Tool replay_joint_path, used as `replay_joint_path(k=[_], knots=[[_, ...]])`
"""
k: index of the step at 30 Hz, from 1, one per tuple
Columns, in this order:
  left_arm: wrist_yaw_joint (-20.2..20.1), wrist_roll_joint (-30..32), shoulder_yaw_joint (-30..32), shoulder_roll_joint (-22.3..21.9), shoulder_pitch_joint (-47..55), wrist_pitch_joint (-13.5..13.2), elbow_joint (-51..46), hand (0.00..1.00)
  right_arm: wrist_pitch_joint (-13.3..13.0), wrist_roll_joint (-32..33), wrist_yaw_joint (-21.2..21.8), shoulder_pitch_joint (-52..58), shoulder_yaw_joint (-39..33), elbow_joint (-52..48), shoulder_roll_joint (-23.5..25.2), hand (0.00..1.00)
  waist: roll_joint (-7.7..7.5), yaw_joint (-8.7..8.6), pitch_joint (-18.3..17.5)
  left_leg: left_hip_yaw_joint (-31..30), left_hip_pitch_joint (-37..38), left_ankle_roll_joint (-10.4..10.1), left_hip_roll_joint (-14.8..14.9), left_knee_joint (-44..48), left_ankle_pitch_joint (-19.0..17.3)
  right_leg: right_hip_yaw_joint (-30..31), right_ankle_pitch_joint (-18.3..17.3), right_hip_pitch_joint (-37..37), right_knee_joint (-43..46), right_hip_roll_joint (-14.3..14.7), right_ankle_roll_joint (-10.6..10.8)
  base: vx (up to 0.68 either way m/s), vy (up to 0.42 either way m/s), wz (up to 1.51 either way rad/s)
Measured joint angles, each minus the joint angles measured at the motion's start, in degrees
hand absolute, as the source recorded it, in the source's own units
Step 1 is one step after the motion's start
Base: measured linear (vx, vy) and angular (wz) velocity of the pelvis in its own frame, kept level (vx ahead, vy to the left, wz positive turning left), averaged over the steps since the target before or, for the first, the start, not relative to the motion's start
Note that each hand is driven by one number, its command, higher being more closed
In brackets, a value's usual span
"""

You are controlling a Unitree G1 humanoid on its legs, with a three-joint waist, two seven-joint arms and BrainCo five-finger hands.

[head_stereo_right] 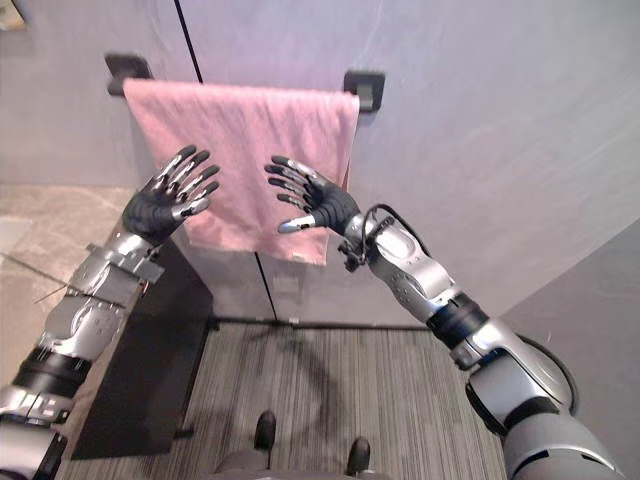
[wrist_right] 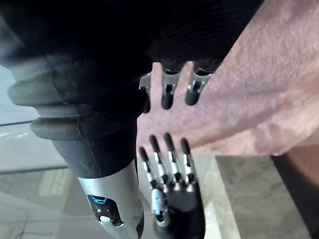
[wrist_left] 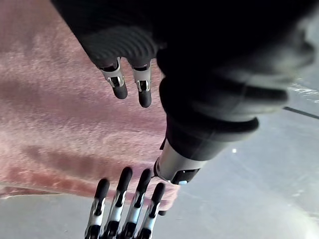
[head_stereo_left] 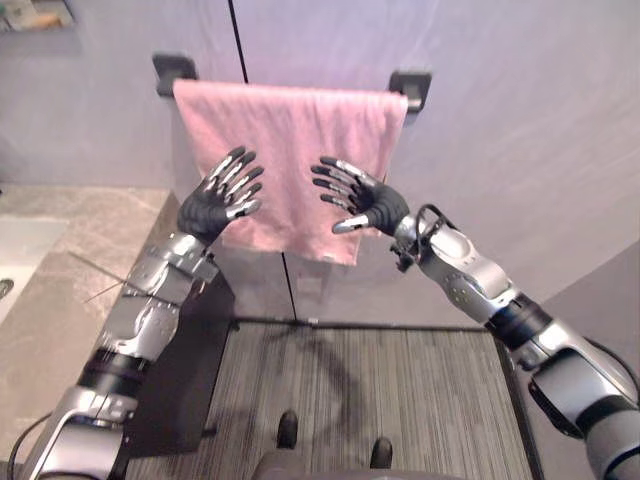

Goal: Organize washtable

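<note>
Hands up before the cloth: the robot's left hand (head_stereo_left: 208,208) and right hand (head_stereo_left: 372,204) hover side by side at the same height, fingers straight and spread, holding nothing; both palms face a pink towel (head_stereo_left: 290,125), and the wrist views suggest the dark fingertips stand just short of it, though contact cannot be ruled out. The towel, seemingly the task's object at this step, hangs folded over a rail (head_stereo_left: 395,93) held by two black brackets (head_stereo_left: 175,72) on a pale grey wall (head_stereo_left: 520,130); its lower edge runs slanted, dropping further on the robot's right. To the robot's left lies the stone-patterned washtable (head_stereo_left: 60,300); below, a striped floor mat (head_stereo_left: 360,390).

The likely hazard is a lopsided pull; if one hand closes on the cloth and tugs before the other, or catches only the front layer, the towel could slide along the rail and slip off onto the mat; a push from flat fingers could also bunch it against the wall rather than smooth it.
</note>
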Motion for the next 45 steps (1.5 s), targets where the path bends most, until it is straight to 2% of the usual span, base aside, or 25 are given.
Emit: replay_joint_path(k=[4,6,11,16,20,23,24,25,28,30,32,35,37,39,42,45], knots=[[-0.5,-0.2,-6.6,0.7,-9.2,0.8,5.4,0.0,-0.1,0.0,-0.4,-6.6,0.0,4.5,3.8,0.0,0.28,-0.21,3.1,-0.3,-3.6,0.2,0.1,0.0,1.0,-0.3,1.1,-3.4,0.0,0.2,-0.3,-0.04,-0.011,0.01],[-1.1,-0.2,-9.9,0.7,-12.9,1.2,7.7,0.0,-0.1,-0.1,-2.2,-9.2,-0.1,7.2,5.3,0.0,0.28,-0.44,5.0,-0.2,-5.0,0.5,-0.1,0.3,1.4,-0.2,1.3,-4.9,0.0,0.2,-0.1,0.0,0.0,0.0],[-0.9,0.0,-11.3,0.5,-16.7,1.3,11.9,0.0,-0.1,-0.2,-4.9,-11.1,-1.1,11.4,6.2,0.0,0.28,-0.84,6.8,0.2,-6.4,0.4,-0.3,0.4,1.9,0.2,1.5,-6.6,0.0,0.1,0.0,0.02,-0.001,-0.04],[0.8,0.3,-10.5,-0.8,-17.1,1.4,16.4,0.0,-0.1,-0.1,-6.9,-11.8,-7.1,14.4,7.5,0.0,0.38,-1.8,8.2,0.9,-6.4,0.4,-0.2,0.4,1.9,0.9,1.6,-7.1,0.0,0.2,-0.1,0.02,-0.005,-0.09],[2.3,1.0,-1.2,-2.7,-12.5,1.7,16.5,0.0,-0.2,0.1,-7.3,-9.2,-13.8,14.5,7.4,0.0,0.37,-2.16,8.6,2.6,-6.2,0.4,0.1,0.3,1.9,2.6,2.0,-7.7,0.0,0.3,-0.2,0.0,-0.004,-0.2],[3.4,1.9,5.9,-4.4,-6.6,1.5,16.4,0.0,-0.3,0.4,-7.3,-2.4,-18.9,13.3,7.4,0.0,0.37,-1.88,8.6,3.7,-5.5,0.4,0.2,0.3,1.8,3.6,2.2,-7.6,0.0,0.4,-0.3,-0.01,-0.009,-0.16],[4.4,2.3,9.6,-5.4,-2.9,1.3,16.4,0.0,-0.3,0.5,-7.4,3.1,-21.9,11.1,7.4,0.0,0.37,-1.93,8.6,3.9,-5.3,0.4,0.3,0.3,1.8,3.8,2.2,-7.5,0.0,0.4,-0.3,-0.01,-0.01,-0.1],[4.5,2.3,10.4,-5.8,-2.1,1.2,16.4,0.0,-0.3,0.5,-7.4,4.4,-22.6,10.6,7.5,0.0,0.37,-1.92,8.6,3.9,-5.3,0.3,0.3,0.3,1.8,3.8,2.2,-7.5,0.0,0.5,-0.3,-0.01,-0.013,-0.05],[5.4,2.4,17.4,-9.0,5.5,1.0,16.7,0.0,-0.4,0.3,-7.4,15.3,-29.1,7.8,8.9,0.0,0.35,-1.9,8.5,4.3,-4.9,0.2,0.8,0.3,1.7,4.3,2.3,-7.4,0.0,0.9,-0.5,-0.02,-0.023,-0.1],[6.1,2.9,23.7,-13.6,12.2,0.8,17.7,0.0,-0.6,-0.3,-7.4,25.2,-34.9,4.3,12.1,0.0,0.34,-1.74,8.5,5.2,-3.4,-0.1,1.0,0.0,1.1,5.1,2.1,-6.5,0.0,0.9,-0.7,-0.02,-0.02,-0.22],[6.9,2.9,26.9,-16.8,16.5,0.8,17.7,0.0,-0.7,-0.4,-7.4,32.1,-38.3,1.9,13.6,0.0,0.3,-1.88,8.5,5.2,-2.5,-0.2,1.1,0.0,0.3,5.3,1.5,-5.8,0.0,0.8,-0.5,-0.03,-0.012,-0.07],[7.8,4.2,29.3,-21.6,22.6,0.8,17.7,0.0,-1.6,-0.6,-7.7,42.6,-45.0,0.9,16.8,0.0,0.3,-2.37,7.4,5.2,-2.3,-0.4,1.0,0.0,-0.1,5.2,1.1,-5.3,0.0,0.7,-0.2,-0.02,-0.007,0.02],[7.9,5.0,31.1,-24.7,26.6,0.8,18.1,0.0,-1.6,-0.9,-8.6,47.3,-47.4,1.0,18.7,0.0,0.33,-3.43,6.1,5.2,-2.1,-0.3,0.7,0.0,-0.2,5.2,0.9,-5.1,0.0,0.7,0.1,0.0,-0.005,0.02],[8.2,6.3,31.7,-26.5,29.0,0.9,20.3,0.0,-1.6,-1.1,-8.9,50.8,-48.9,1.8,19.9,0.0,0.33,-3.64,5.3,5.5,-0.9,0.0,0.5,0.0,-0.6,5.3,0.6,-4.0,0.0,0.6,0.6,0.02,0.002,-0.02],[9.1,8.8,31.7,-29.4,31.7,1.1,27.9,0.0,-1.6,-2.1,-9.8,54.3,-52.9,9.8,22.3,0.0,0.62,-4.29,2.3,6.2,1.5,0.2,0.1,0.0,-1.5,6.0,-0.1,-1.9,0.0,0.0,0.9,0.03,0.015,-0.05],[11.6,16.3,31.6,-34.0,34.2,1.8,37.6,0.0,-1.6,-6.5,-12.9,55.4,-57.0,20.6,24.0,0.0,1.2,-4.84,0.5,8.7,5.0,0.5,-0.5,0.0,-3.0,8.1,-0.6,0.3,0.0,-0.6,1.6,0.05,0.028,-0.36]])
